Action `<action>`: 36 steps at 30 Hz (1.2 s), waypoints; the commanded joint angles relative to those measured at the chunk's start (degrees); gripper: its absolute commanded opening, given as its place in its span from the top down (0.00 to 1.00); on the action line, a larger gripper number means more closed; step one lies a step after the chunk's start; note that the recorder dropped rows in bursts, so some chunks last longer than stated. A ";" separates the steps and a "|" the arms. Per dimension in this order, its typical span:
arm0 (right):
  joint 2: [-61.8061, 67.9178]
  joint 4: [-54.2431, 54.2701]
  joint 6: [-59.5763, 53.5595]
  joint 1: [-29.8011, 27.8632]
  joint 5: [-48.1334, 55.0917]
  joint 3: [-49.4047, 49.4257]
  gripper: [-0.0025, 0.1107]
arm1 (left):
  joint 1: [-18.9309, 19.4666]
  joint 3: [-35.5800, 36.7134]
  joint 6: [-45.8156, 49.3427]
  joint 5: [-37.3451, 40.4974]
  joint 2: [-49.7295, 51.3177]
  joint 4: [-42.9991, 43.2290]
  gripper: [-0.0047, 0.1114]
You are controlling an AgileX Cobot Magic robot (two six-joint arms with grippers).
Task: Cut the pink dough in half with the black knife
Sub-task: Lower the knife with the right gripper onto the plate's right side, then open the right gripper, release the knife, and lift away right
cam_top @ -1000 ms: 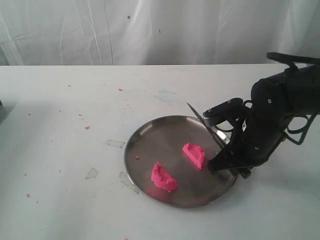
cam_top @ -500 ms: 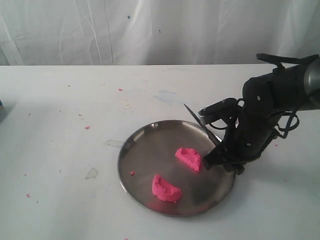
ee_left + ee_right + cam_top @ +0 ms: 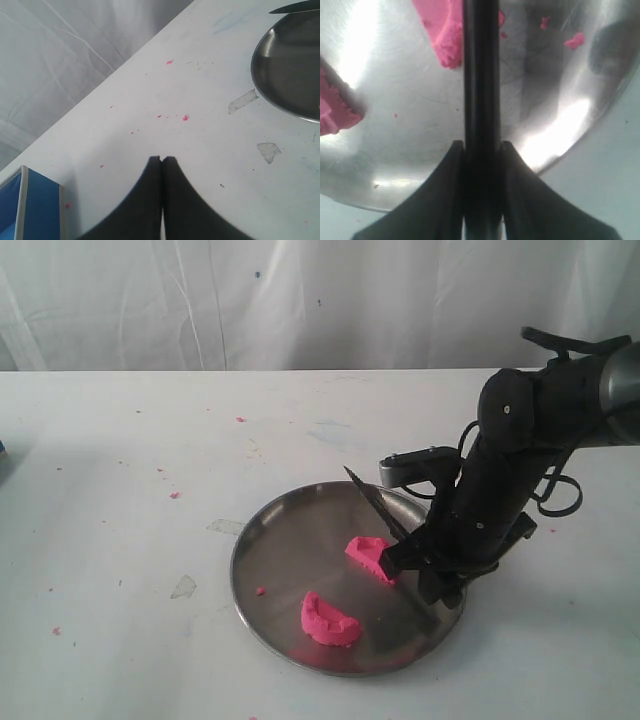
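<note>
The pink dough lies in two half-round pieces on a steel plate (image 3: 270,550): one piece (image 3: 368,556) near the middle, the other (image 3: 328,620) toward the front rim. My right gripper (image 3: 405,558) is shut on the black knife (image 3: 376,503), whose blade rises up and to the left over the plate, right beside the middle piece. In the right wrist view the knife (image 3: 481,70) runs straight out between the fingers (image 3: 481,146), partly over a dough piece (image 3: 442,30); another piece (image 3: 335,107) shows at the edge. My left gripper (image 3: 161,158) is shut with nothing in it over bare table.
Tiny pink crumbs (image 3: 174,495) dot the white table. Scraps of clear tape (image 3: 228,527) lie left of the plate. A blue box (image 3: 30,210) sits at the table's left end. A white curtain hangs behind the table.
The right arm has swung left over the plate with the knife. The plate has slid a little left and forward, and the dough pieces have moved with it.
</note>
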 commanded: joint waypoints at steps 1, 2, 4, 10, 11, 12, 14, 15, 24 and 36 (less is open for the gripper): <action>-0.10 0.40 -0.93 -0.08 0.80 -0.63 0.98 | -0.30 0.27 -0.79 -0.54 -0.43 -0.02 0.96; -0.10 0.40 -0.93 -0.08 0.80 -0.63 0.97 | -0.30 0.27 -0.79 -0.54 -0.43 -0.02 0.96; -0.10 0.40 -0.93 -0.08 0.26 -0.63 0.90 | -0.30 0.27 -0.79 -0.54 -0.43 -0.02 0.96; -0.05 0.15 -0.93 -0.08 -1.91 0.05 0.78 | -0.30 0.27 -0.79 -0.54 -0.43 -0.02 0.96; -0.05 0.15 -0.93 -0.08 -1.91 0.05 0.78 | -0.30 0.27 -0.79 -0.54 -0.43 -0.02 0.96; -0.05 0.15 -0.93 -0.08 -1.91 0.05 0.78 | -0.30 0.27 -0.79 -0.54 -0.43 -0.02 0.96; -0.05 0.05 -0.93 -0.08 -1.79 0.05 0.76 | -0.30 0.27 -0.79 -0.62 -0.43 0.23 0.96; -0.05 0.05 -0.93 -0.08 -1.69 0.05 0.74 | -0.30 0.27 -0.79 -0.62 -0.43 0.23 0.96; -1.15 0.05 -0.93 -0.08 0.03 -1.23 0.61 | -0.30 0.27 -0.79 -0.59 -0.43 1.61 0.96; -6.07 6.68 -10.62 9.02 4.87 -1.00 0.98 | -0.30 0.27 -0.68 -0.87 -0.43 2.10 0.96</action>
